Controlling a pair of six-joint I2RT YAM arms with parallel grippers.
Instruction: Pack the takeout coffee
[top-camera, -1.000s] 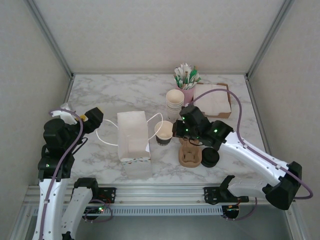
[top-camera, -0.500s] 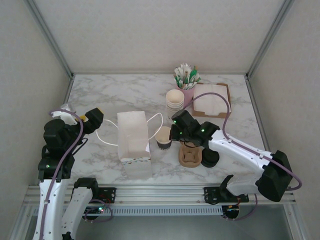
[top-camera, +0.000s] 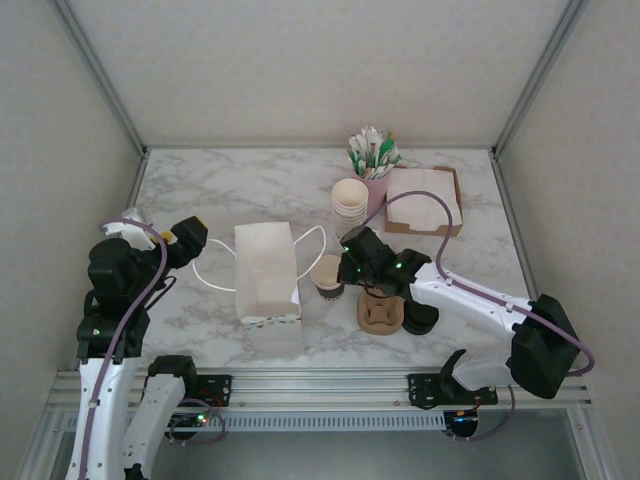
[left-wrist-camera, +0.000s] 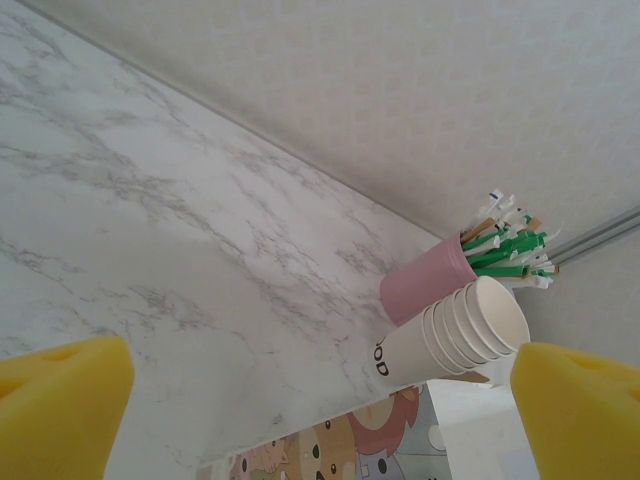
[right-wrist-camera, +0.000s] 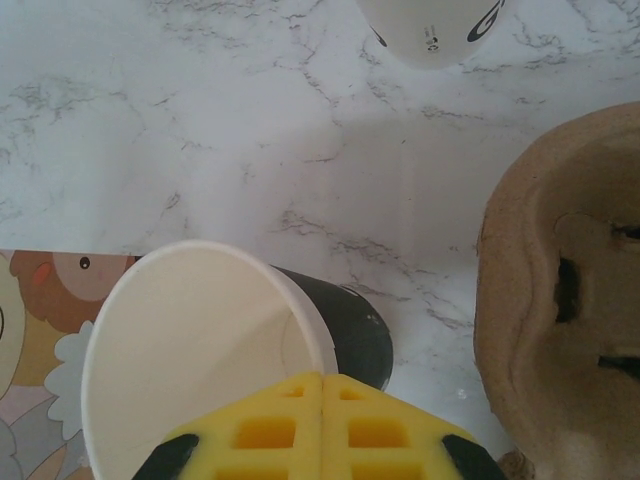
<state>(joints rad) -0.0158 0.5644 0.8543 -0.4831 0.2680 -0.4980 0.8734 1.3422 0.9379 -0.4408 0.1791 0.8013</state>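
Right end effector (right-wrist-camera: 322, 385): clenched, nothing held, brought leftward onto takeout coffee (top-camera: 326, 273) rim | paper bag (top-camera: 266, 272): at coffee's 9 o'clock | left end effector (top-camera: 187, 234): released, unmoved | packing judged unstarted

one takeout coffee (top-camera: 326, 269), one bag (top-camera: 266, 272), one carrier (top-camera: 380, 313)

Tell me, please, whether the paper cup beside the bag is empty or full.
Apparently empty: the paper cup shows a bare cream inside, no liquid visible.
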